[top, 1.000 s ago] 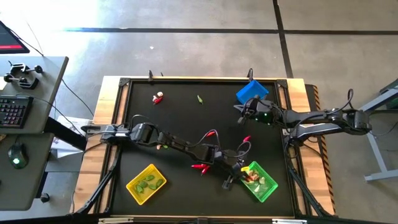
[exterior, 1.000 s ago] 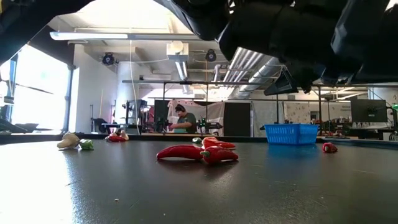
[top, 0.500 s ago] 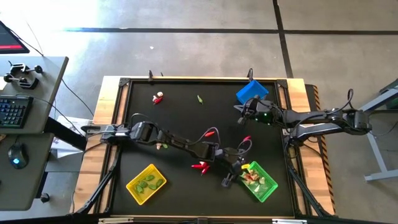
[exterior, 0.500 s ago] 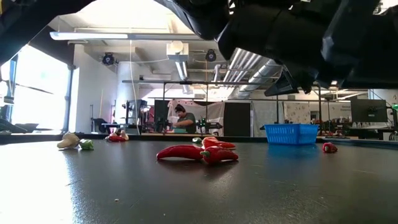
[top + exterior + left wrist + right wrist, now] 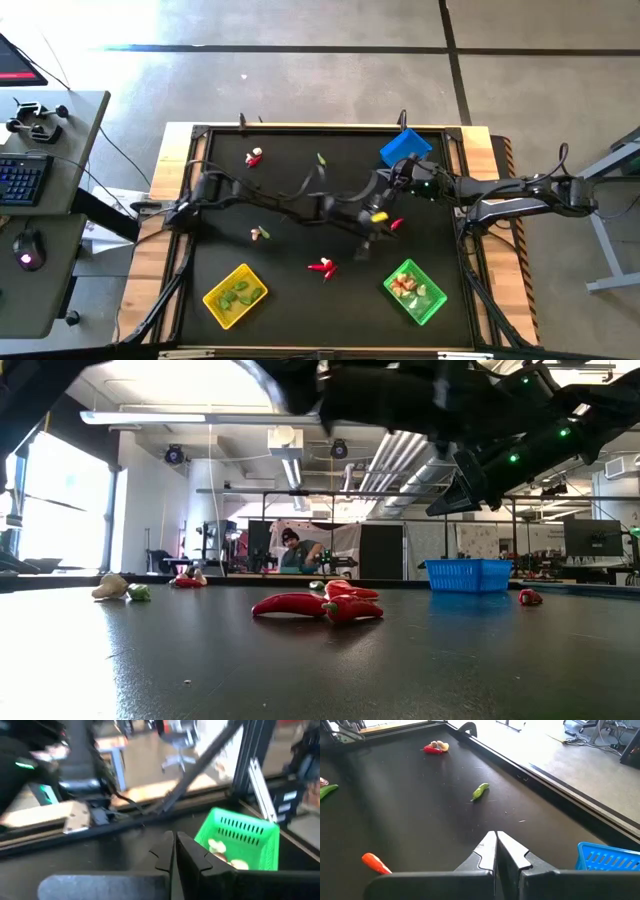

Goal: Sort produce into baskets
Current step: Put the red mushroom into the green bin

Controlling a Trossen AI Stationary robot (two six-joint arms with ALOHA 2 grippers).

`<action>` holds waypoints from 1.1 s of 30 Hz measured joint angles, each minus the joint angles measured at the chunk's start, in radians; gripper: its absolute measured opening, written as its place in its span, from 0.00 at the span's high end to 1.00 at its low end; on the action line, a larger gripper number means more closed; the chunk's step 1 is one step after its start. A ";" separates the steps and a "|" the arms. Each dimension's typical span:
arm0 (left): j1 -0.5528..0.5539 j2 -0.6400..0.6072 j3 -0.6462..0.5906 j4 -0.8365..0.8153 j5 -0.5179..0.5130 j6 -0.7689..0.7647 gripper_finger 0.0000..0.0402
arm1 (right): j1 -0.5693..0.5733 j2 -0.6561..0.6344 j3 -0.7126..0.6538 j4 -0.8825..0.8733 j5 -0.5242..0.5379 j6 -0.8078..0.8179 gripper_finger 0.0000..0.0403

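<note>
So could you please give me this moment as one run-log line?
left pincer: shut, empty, mid-table | right pincer: shut, by blue basket | green basket: bulbs in

The right gripper [image 5: 496,851] sits at bottom centre, its 2 dark fingers pressed together above the black table [image 5: 420,820]. A green pod [image 5: 480,791] lies mid-frame, a red-and-whitish cluster [image 5: 435,747] upper left, an orange-red piece [image 5: 375,862] lower left, the blue basket [image 5: 609,856] at lower right.
</note>
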 joint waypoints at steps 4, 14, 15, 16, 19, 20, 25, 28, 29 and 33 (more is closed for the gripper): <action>0.015 -0.107 -0.245 0.254 -0.017 -0.032 1.00 | 0.000 0.000 0.000 0.005 0.000 -0.025 1.00; 0.021 -0.460 -0.671 0.270 -0.080 0.008 1.00 | 0.000 0.000 0.000 0.024 0.001 -0.014 1.00; 0.025 -0.504 -0.695 0.217 -0.080 0.003 1.00 | 0.000 0.000 0.000 0.026 0.001 -0.010 1.00; 0.030 -0.547 -0.712 0.157 -0.082 0.002 1.00 | 0.001 0.000 0.000 0.030 0.000 -0.009 1.00; 0.045 -0.671 -0.745 -0.034 -0.123 0.012 1.00 | 0.010 0.000 0.000 0.041 -0.053 -0.015 1.00; 0.048 -0.708 -0.754 -0.094 -0.147 0.014 1.00 | 0.014 0.000 0.000 0.046 -0.101 -0.025 1.00; 0.082 -0.856 -0.778 -0.382 -0.209 0.005 1.00 | 0.042 0.000 0.000 0.104 -0.299 -0.026 1.00; 0.122 -0.912 -0.779 -0.542 -0.221 -0.005 1.00 | 0.078 0.000 0.000 0.123 -0.315 -0.031 1.00; 0.140 -0.926 -0.780 -0.587 -0.226 -0.005 1.00 | 0.090 0.000 0.000 0.127 -0.314 -0.034 1.00; 0.241 -0.974 -0.779 -0.709 -0.240 -0.028 1.00 | 0.131 0.000 0.000 0.150 -0.279 -0.044 1.00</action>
